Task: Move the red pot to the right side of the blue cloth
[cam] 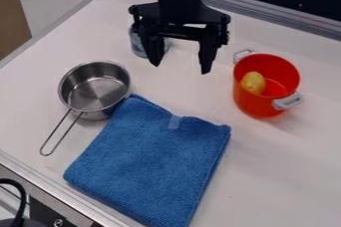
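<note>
The red pot (252,103) stood upright on the white table (273,171), beyond the top right corner of the blue cloth (153,161) and a little apart from it. The gripper (180,67) hung over the table to the pot's left in the view, its two fingers spread wide with nothing between them.

The pot looked like thin, smooth plastic: light, and stiff enough to bear a modest squeeze, though its glossy wall might have slipped under a weak one. A yellow potato-like thing (253,82) lay inside (a loose passenger, likely to roll and shift the balance if the pot tipped). The surest hold seemed to be the near rim, one finger inside and one outside, clear of both the potato and the grey handles. The near handle (288,102) stuck out far enough to pinch, but lifting there alone would probably have let the pot swing.
</note>
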Robot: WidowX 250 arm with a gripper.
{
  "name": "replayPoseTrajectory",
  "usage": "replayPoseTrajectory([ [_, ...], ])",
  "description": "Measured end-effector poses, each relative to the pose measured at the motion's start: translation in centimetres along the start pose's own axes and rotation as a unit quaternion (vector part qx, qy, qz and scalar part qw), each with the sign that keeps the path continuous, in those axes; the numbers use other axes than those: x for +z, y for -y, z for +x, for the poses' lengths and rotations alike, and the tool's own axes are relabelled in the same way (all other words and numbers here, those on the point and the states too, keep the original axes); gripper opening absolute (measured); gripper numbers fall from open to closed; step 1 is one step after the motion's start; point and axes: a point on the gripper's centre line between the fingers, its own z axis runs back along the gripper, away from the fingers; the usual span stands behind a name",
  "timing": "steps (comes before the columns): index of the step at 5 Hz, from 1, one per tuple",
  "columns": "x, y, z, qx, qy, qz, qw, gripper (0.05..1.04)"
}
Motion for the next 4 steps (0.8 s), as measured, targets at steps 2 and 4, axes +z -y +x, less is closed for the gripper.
replayPoseTrajectory([
  [2, -1.8, 0.7, 1.0, 0.091, -0.016, -0.007, 0.9957, 0.999],
  [4, -4.0, 2.8, 3.0, 0.208, 0.014, -0.017, 0.978, 0.999],
])
